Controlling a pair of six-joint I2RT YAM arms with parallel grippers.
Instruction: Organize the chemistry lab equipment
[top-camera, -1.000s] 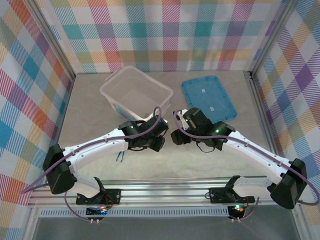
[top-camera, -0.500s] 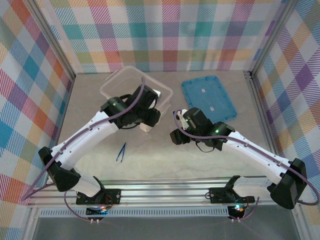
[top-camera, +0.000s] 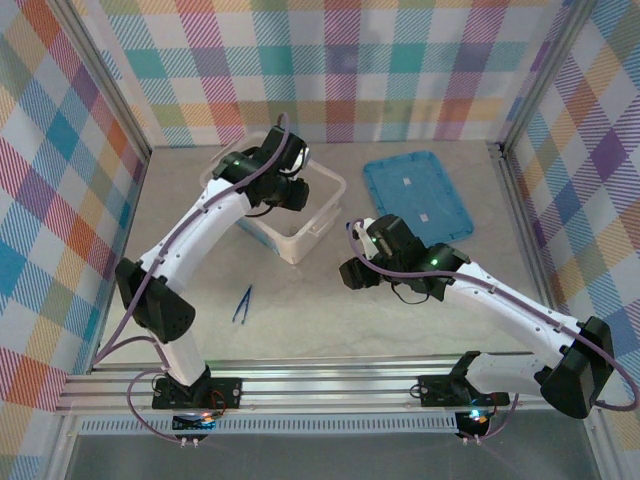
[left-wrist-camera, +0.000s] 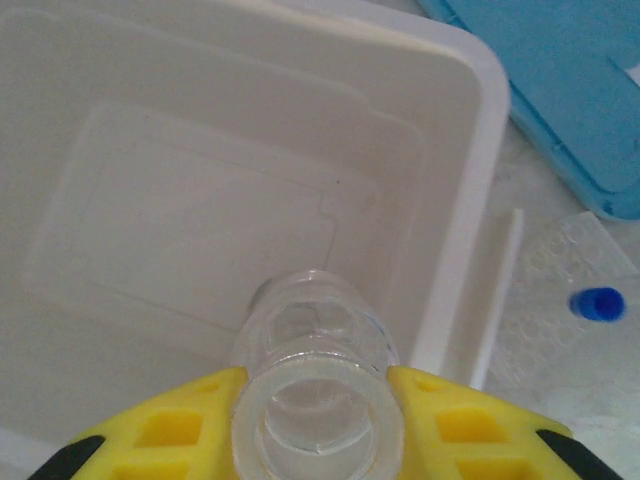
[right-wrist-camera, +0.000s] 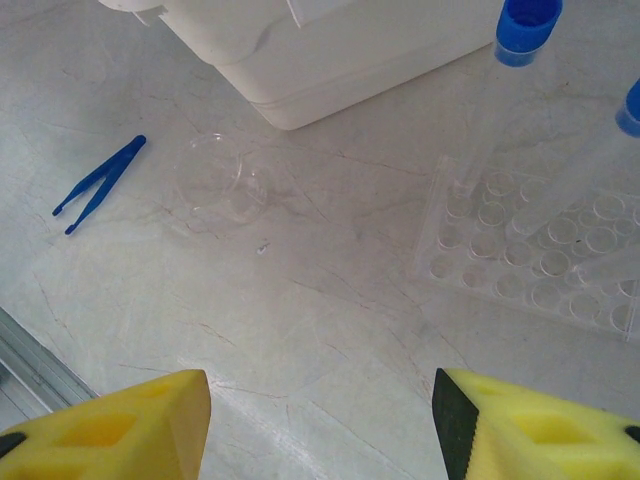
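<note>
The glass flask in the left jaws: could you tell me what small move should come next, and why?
Probably lower it and open the jaws: the flask, clamped in the left gripper, hangs above the floor of the tub, inside its walls.

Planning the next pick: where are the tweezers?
Top view: tweezers lie on the table left of centre, in front of the tub, left of the beaker.
</note>
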